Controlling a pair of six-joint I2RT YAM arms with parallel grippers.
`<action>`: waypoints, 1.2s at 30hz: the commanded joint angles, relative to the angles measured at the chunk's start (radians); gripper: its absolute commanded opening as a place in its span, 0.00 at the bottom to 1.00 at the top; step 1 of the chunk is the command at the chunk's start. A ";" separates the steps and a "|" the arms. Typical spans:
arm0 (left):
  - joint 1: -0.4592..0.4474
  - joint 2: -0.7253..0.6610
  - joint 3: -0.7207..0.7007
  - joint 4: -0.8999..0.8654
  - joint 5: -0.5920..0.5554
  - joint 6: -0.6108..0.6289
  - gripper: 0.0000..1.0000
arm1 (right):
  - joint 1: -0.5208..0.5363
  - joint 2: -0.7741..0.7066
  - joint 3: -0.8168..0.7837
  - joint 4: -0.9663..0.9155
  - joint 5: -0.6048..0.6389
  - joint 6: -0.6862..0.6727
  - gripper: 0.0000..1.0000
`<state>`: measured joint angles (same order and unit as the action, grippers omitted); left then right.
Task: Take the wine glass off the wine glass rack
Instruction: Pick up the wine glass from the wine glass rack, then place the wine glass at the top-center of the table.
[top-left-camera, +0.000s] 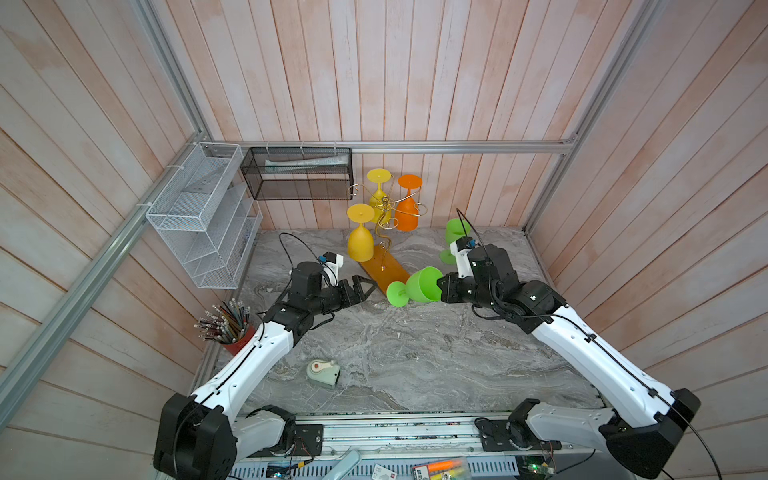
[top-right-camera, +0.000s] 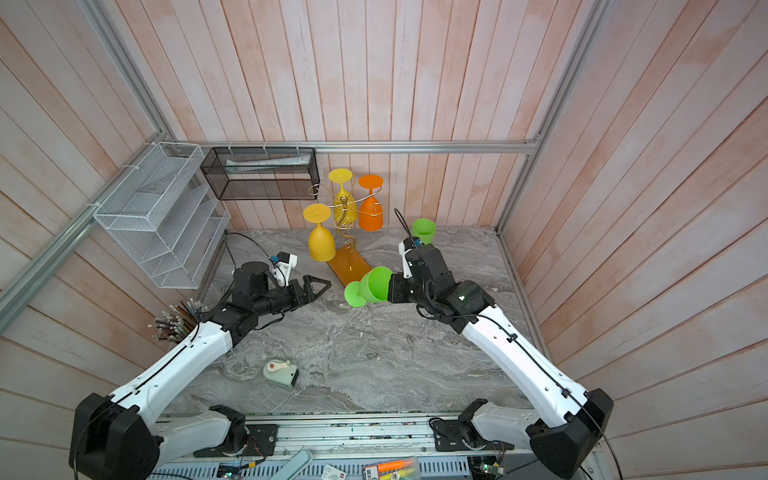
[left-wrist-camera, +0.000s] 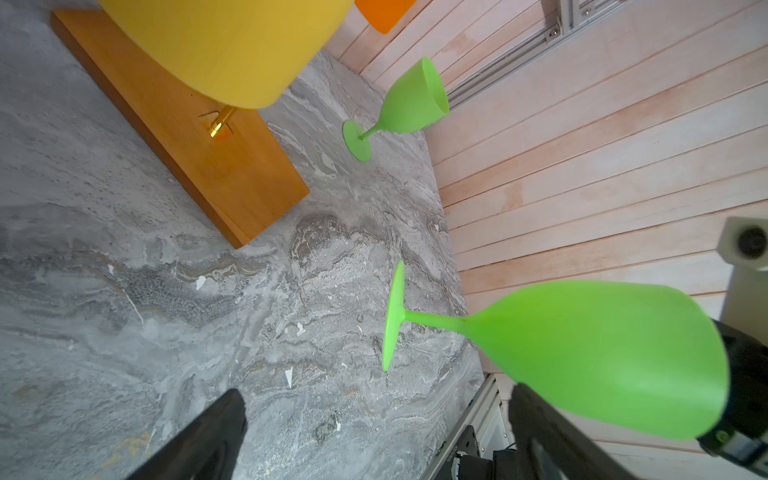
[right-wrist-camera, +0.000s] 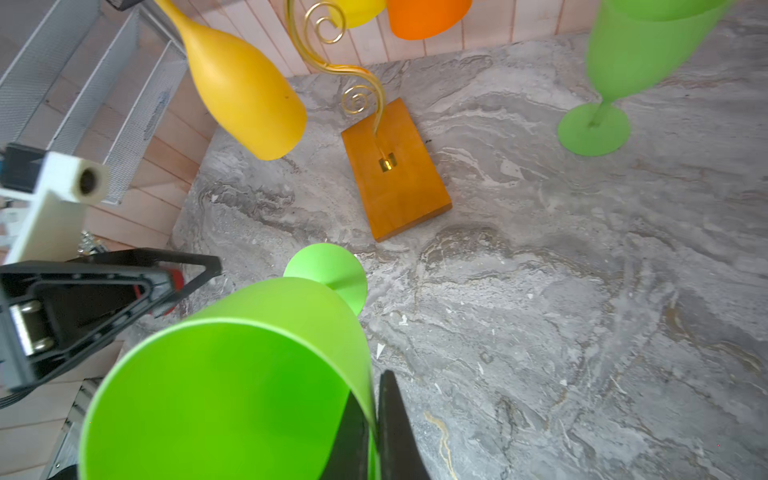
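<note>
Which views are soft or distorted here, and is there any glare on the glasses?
In both top views, wide-angle splay of the wall planks, even light, soft shadows, fairly sharp. Left wrist: the near yellow glass is soft, the rack base crisp. Right wrist: the held green glass is blurred at its rim, with a bright patch inside; no hard glare.

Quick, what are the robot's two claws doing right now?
Left gripper: open, holding nothing.
Right gripper: shut on the green wine glass, pinching its rim.
</note>
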<state>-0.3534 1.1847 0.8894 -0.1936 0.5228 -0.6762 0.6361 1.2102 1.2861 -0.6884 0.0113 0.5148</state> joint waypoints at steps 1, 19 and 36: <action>0.005 -0.043 0.064 -0.099 -0.049 0.095 1.00 | -0.055 0.009 0.020 -0.118 0.019 -0.015 0.00; 0.005 -0.162 0.183 -0.253 -0.015 0.420 1.00 | -0.374 0.256 0.192 -0.261 0.091 -0.122 0.00; 0.007 -0.167 0.061 -0.167 -0.100 0.466 1.00 | -0.453 0.575 0.457 -0.318 0.094 -0.212 0.00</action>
<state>-0.3531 1.0229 0.9638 -0.3870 0.4522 -0.2424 0.1864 1.7485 1.6886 -0.9577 0.0834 0.3351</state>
